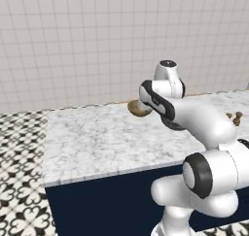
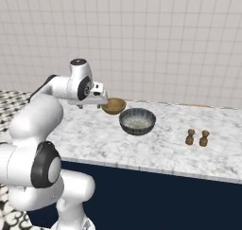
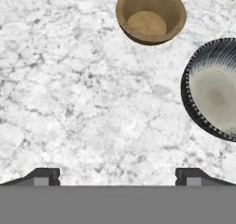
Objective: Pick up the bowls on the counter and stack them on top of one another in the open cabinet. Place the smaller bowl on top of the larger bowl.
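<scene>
Arm [image 1: 204, 123] hiding a bit of tan bowl [image 1: 138, 109], dark bowl [image 3: 214, 89] cut off, claw [image 3: 117, 177] spread apart

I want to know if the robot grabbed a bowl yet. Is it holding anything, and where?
Nothing is held. The gripper is wide open above bare counter, with the wooden bowl and the dark striped bowl sitting apart from its fingers.

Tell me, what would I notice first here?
The big white arm bending over the marble counter. Its gripper hangs open above bare marble, and ahead sit a brown bowl and, close beside it, a bigger dark striped bowl. Two tiny shakers stand off to the right.
</scene>
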### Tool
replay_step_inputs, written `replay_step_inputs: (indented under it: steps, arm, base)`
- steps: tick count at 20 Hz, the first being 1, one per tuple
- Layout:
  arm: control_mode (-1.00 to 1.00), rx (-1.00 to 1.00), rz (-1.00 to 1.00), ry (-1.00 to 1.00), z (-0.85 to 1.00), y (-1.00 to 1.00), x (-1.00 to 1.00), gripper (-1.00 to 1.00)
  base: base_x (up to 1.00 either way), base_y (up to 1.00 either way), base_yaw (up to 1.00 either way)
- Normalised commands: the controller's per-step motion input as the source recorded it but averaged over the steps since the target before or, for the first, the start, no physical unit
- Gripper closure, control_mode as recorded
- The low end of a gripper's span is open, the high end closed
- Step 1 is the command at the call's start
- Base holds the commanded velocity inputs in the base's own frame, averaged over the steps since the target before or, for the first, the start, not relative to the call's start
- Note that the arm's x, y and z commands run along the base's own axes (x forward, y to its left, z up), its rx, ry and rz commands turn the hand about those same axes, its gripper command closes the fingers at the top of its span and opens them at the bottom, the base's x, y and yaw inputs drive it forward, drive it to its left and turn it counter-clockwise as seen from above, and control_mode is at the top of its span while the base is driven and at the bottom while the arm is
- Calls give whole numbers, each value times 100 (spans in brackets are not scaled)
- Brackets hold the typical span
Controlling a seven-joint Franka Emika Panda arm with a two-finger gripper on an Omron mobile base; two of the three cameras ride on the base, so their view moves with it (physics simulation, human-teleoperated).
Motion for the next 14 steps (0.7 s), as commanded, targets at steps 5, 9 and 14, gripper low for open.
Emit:
replay_step_inputs:
  steps: [5,9,14]
  arm:
    - [-100,-5,7,5,-55,-2,100,-100]
    - [-100,-1,4,15,-33,0,100,-100]
    - [-100,-6,6,11,-52,1,73,-100]
  base:
    - [0,0,0]
    - [0,0,0]
    - [0,0,0]
